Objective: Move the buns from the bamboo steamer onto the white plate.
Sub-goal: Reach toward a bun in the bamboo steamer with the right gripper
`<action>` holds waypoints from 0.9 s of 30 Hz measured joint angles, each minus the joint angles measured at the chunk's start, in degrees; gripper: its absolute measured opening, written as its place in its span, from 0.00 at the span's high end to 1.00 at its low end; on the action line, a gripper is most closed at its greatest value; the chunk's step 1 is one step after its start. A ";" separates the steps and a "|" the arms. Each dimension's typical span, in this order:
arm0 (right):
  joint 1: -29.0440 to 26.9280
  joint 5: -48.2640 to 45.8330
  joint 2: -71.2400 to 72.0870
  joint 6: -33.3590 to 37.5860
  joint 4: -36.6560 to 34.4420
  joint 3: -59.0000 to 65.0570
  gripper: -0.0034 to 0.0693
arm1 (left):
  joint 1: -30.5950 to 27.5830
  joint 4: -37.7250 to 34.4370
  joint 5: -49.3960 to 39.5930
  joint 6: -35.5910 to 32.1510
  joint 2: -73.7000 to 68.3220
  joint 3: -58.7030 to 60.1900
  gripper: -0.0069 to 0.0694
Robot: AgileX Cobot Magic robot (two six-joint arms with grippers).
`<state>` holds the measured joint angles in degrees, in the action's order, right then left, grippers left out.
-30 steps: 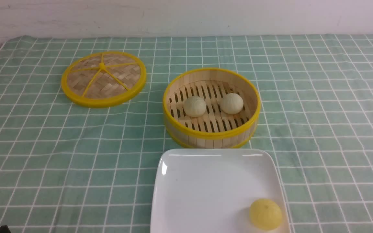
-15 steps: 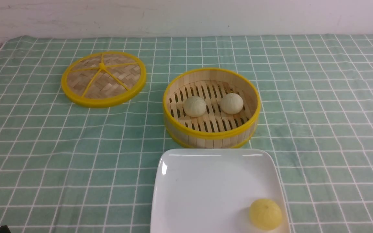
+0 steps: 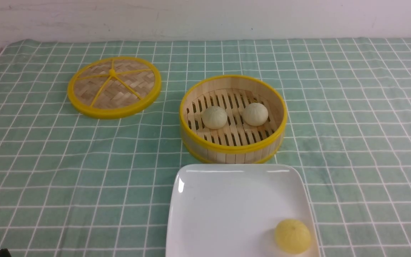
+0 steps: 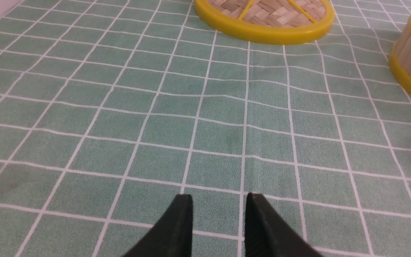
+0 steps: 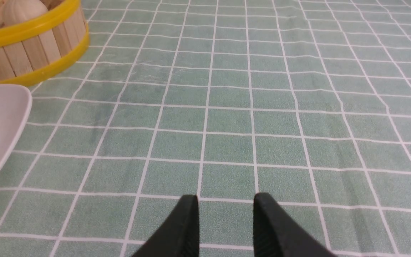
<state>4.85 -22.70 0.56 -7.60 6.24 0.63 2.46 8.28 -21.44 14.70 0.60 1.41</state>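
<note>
Yellow bun [image 3: 293, 236]; yellow-rimmed woven lid [image 3: 114, 87].

Two buns [image 3: 234, 116] in the steamer [image 3: 233, 149], directly behind the plate [image 3: 227, 210]; lid [image 3: 114, 87] to the steamer's left.

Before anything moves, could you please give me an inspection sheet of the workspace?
Surface: green cloth with white grid lines, lightly wrinkled.
Buns: two pale ones, apart, in the bamboo steamer.
White plate: in front of the steamer, holding a yellow bun; near edge out of frame.
Clutter: woven lid, left of the steamer.
Left tool: open, nothing between its fingers.
Right tool: open, nothing between its fingers.
Cables: nothing seen.
Surroundings: whitish wall behind the cloth.
</note>
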 joint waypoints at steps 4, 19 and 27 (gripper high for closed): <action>0.00 0.00 0.00 0.00 0.00 0.00 0.62 | 0.00 0.09 0.00 0.00 0.00 0.00 0.59; 0.00 6.87 0.00 -24.31 -30.92 0.71 0.62 | 0.00 -37.64 -1.00 29.72 0.00 0.11 0.59; 0.00 8.04 0.00 -25.63 -34.81 0.71 0.62 | 0.00 -40.22 4.76 31.09 0.00 0.17 0.60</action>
<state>4.85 -14.67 0.56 -33.23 -28.57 1.34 2.46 -31.94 -16.68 45.78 0.60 1.58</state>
